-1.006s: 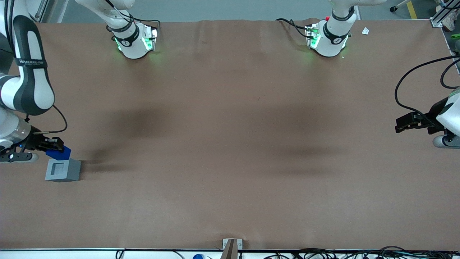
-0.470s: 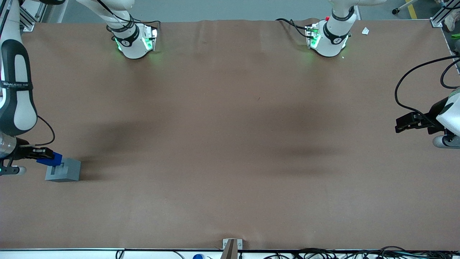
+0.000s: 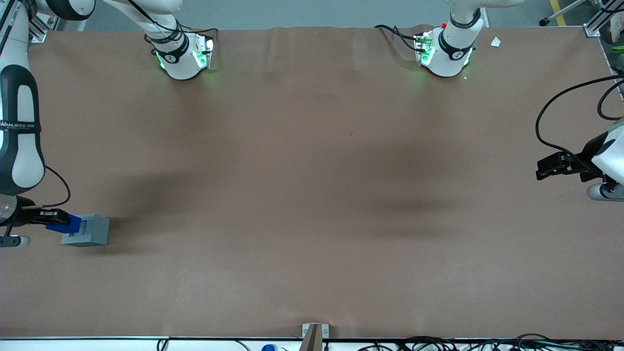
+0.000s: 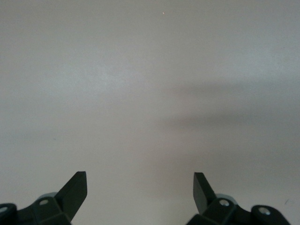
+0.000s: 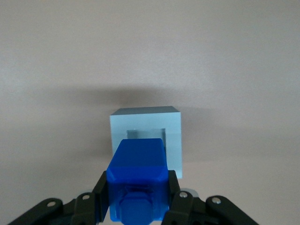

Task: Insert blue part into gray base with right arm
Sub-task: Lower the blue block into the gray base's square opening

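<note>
Your black two-finger claw [image 5: 137, 197] is closed on the small bright blue plastic block [image 5: 137, 176], held just above the light gray square plastic base [image 5: 147, 136] on the brown table [image 3: 312, 195]. From the front, the block overlaps the base's 9 o'clock edge, off-centre of the square recess [image 5: 145, 133]. Lowering now would likely catch the rim, jamming the block or pushing the base aside.

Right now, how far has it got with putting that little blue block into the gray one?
Done: the gripper has picked up the blue block and is shut on it. In hand: it holds the block in the air over the gray block, partly covering the square hole in the wrist view. Left: line it up, lower it into the hole and let go; the hole looks unfilled.
</note>
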Motion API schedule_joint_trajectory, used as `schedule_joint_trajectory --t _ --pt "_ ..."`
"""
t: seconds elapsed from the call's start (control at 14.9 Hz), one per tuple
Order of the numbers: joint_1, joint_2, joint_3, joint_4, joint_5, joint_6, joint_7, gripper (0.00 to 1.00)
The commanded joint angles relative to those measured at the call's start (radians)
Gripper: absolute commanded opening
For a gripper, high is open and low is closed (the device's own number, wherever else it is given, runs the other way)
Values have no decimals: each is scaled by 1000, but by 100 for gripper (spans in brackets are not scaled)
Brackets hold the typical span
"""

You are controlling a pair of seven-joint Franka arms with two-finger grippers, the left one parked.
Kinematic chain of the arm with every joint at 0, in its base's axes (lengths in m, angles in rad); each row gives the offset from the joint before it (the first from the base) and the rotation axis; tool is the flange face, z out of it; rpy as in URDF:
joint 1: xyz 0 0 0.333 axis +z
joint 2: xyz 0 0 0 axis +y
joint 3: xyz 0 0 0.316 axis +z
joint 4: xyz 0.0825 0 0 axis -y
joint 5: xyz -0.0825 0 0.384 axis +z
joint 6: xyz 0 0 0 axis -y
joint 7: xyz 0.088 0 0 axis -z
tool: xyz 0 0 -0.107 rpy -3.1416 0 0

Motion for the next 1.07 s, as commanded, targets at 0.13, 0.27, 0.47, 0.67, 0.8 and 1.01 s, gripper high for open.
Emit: schedule_joint_trajectory --t 0.13,0.27,0.47,0.67,0.8,1.01 --pt "-12 47 -1 57 21 -15 -22 1" --pt "-10 55 -1 57 33 -12 -21 1" --pt "-7 60 -3 54 35 -10 -21 1" --pt "-7 60 -3 52 33 -10 -22 1" --pt "-6 60 -3 52 32 -12 -24 1" --pt "3 58 -6 52 29 -12 -24 1"
